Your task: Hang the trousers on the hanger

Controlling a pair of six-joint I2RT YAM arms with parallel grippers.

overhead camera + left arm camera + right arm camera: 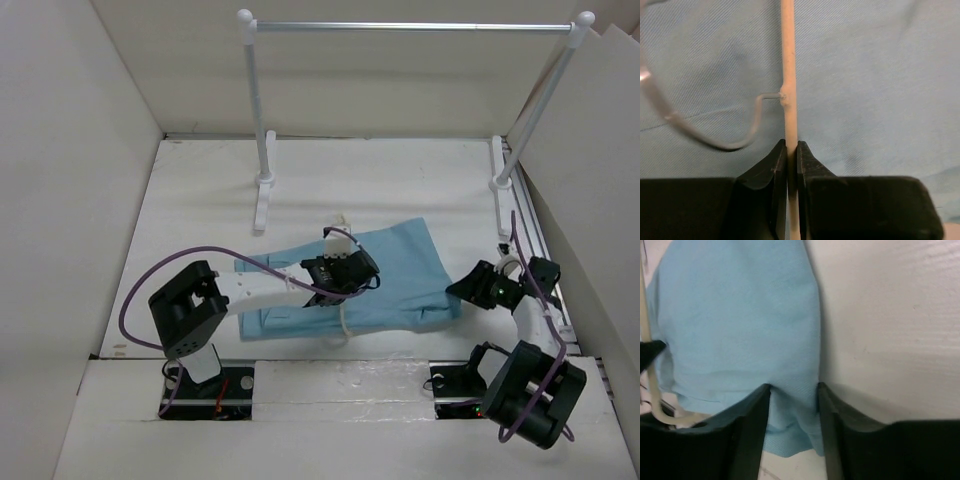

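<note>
From here I see the trousers [400, 270] lying flat on the white desk [200, 200], on the near side of the silver rail [410, 27]; the hanger [788, 75] lies across them, its thin cream bar running over the light blue cloth, with a grey wire [730, 145] curving off it to one side; my left claw [792, 150] is pinched tight on that bar, fingers on either side of it; my right claw [792, 390] sits at the trousers' right edge, jaws apart, with a corner of cloth showing in the gap and nothing clamped.
</note>
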